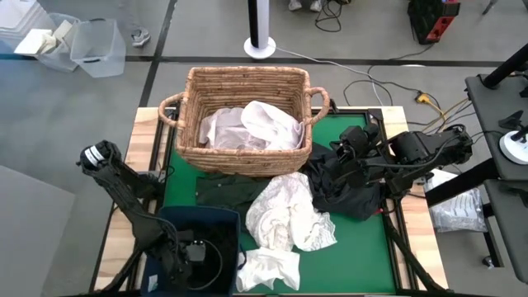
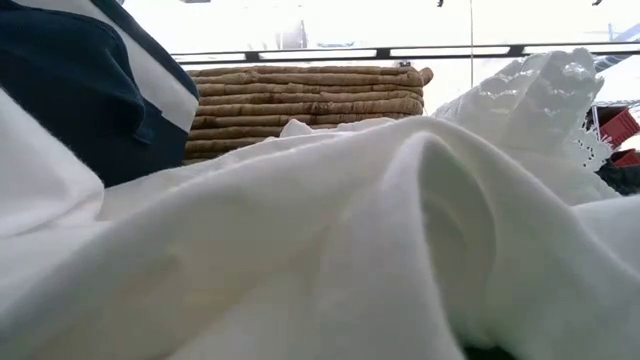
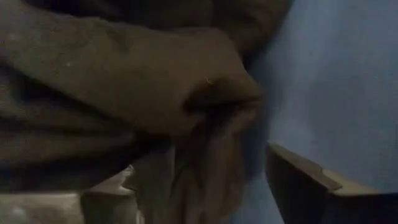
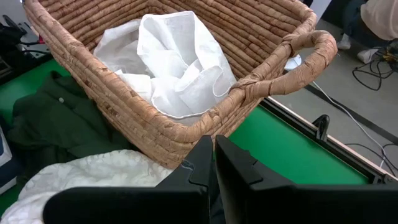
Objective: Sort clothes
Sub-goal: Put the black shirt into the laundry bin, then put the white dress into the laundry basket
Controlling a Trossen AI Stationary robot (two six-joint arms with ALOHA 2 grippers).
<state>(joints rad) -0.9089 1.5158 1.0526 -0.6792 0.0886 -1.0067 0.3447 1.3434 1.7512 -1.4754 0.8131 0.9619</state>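
The big table (image 1: 363,239) holds a basket (image 1: 194,99) at its back edge with white clothes (image 1: 264,124) inside. More white clothes (image 1: 289,214) lie near the front edge. The left claw (image 1: 194,252) hangs open inside the blue bin (image 1: 177,219) at the front left corner, dropping dark cloth (image 3: 124,93). It should lift straight up, clear of the cloth. Only its own camera shows that cloth. The right claw (image 4: 214,158) is closed, holding nothing, above black clothes (image 1: 346,186).

The basket (image 1: 247,111) is tan, woven in rows like rope. The cloths in it (image 4: 171,62) are white. The mat (image 1: 363,235) on the table is bright green. A lacy white top (image 1: 289,210) has little bumpy patterns. A shirt (image 1: 227,186) is dark green. The heap (image 1: 346,186) is black. The bin (image 1: 194,227) is navy blue. Both arms are black.
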